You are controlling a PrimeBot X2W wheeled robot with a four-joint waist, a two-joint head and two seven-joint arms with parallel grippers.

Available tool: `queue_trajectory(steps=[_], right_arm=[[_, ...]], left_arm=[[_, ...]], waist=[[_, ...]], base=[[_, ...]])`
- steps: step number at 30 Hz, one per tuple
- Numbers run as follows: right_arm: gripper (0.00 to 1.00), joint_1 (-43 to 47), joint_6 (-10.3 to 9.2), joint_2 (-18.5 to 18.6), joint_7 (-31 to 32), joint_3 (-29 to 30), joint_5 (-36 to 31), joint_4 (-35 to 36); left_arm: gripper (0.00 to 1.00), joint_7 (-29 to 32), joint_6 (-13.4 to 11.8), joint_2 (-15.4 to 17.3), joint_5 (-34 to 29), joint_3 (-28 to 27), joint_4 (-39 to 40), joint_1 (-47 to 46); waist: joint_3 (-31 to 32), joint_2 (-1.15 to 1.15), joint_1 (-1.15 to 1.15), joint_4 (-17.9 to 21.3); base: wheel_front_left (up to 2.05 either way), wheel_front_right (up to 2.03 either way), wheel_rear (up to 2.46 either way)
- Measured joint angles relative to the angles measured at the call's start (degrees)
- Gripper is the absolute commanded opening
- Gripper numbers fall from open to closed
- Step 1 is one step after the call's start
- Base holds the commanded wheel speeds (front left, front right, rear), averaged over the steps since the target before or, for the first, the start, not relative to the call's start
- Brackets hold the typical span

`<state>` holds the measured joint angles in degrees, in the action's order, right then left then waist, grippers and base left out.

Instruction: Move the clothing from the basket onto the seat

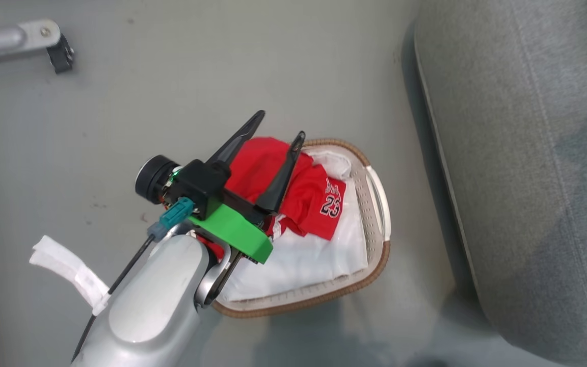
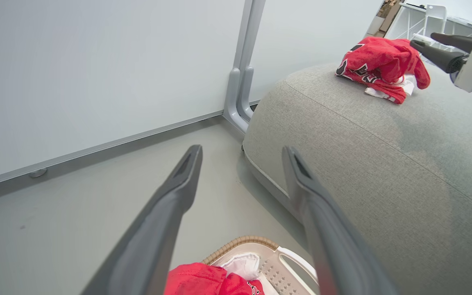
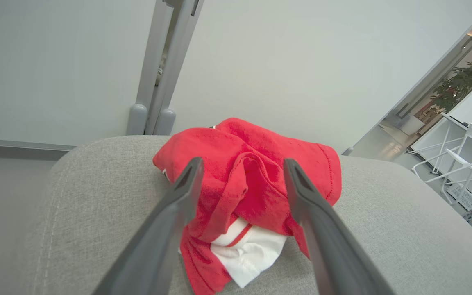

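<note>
Two jerseys: the first jersey (image 3: 252,172) lies crumpled on the seat (image 3: 383,213) near its wall-side edge, right pincer (image 3: 243,162) spread wide beside it, gripping nothing; the second jersey (image 1: 319,196) sits in the basket (image 1: 377,204) beside the seat's edge, left pincer (image 1: 281,125) spread above its rim; bare floor (image 1: 145,102) beyond.

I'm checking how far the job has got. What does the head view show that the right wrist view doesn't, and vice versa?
Head view: the basket on the floor, a red number 23 jersey in it, the left gripper open over it. Right wrist view: a second red jersey lying on the seat, the right gripper open, fingers pointing at it. Both: the grey seat.
</note>
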<state>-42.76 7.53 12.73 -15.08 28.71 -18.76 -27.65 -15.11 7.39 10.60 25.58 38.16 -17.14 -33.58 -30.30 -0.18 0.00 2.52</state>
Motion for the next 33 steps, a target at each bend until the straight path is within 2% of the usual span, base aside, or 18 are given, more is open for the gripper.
queue_trajectory(steps=[3,9,20,25,33], right_arm=[[1.0,0.0,0.0,-0.2,0.0,-1.9,1.3,-0.2],[1.0,2.3,0.0,-3.0,0.0,-6.3,4.8,1.6],[1.0,14.0,0.0,-9.2,0.0,-11.8,11.8,6.6],[1.0,17.7,0.0,-9.8,0.0,-15.4,13.5,7.6],[1.0,23.3,0.0,-9.9,0.0,-21.8,20.9,7.0]], left_arm=[[1.0,0.0,0.0,-0.8,-0.3,-3.2,-0.6,1.9],[1.0,0.0,0.0,-2.6,-2.1,-10.5,-2.6,6.6],[1.0,0.0,0.0,-4.6,-5.5,-21.4,-4.1,15.5],[1.0,0.0,0.0,-5.0,-6.6,-25.8,-3.8,18.9],[1.0,0.0,0.0,-5.6,-7.2,-29.7,-3.4,24.0]], waist=[[2.9,0.0,0.0,-0.3],[8.7,0.0,0.0,-1.2],[18.6,0.0,0.0,-3.6],[21.9,0.0,-0.01,-4.8],[25.3,0.0,0.0,-5.8]], base=[[0.0,0.0,0.0],[0.0,0.0,0.0],[0.0,0.0,0.0],[0.0,0.0,0.0],[0.0,0.0,0.0]])
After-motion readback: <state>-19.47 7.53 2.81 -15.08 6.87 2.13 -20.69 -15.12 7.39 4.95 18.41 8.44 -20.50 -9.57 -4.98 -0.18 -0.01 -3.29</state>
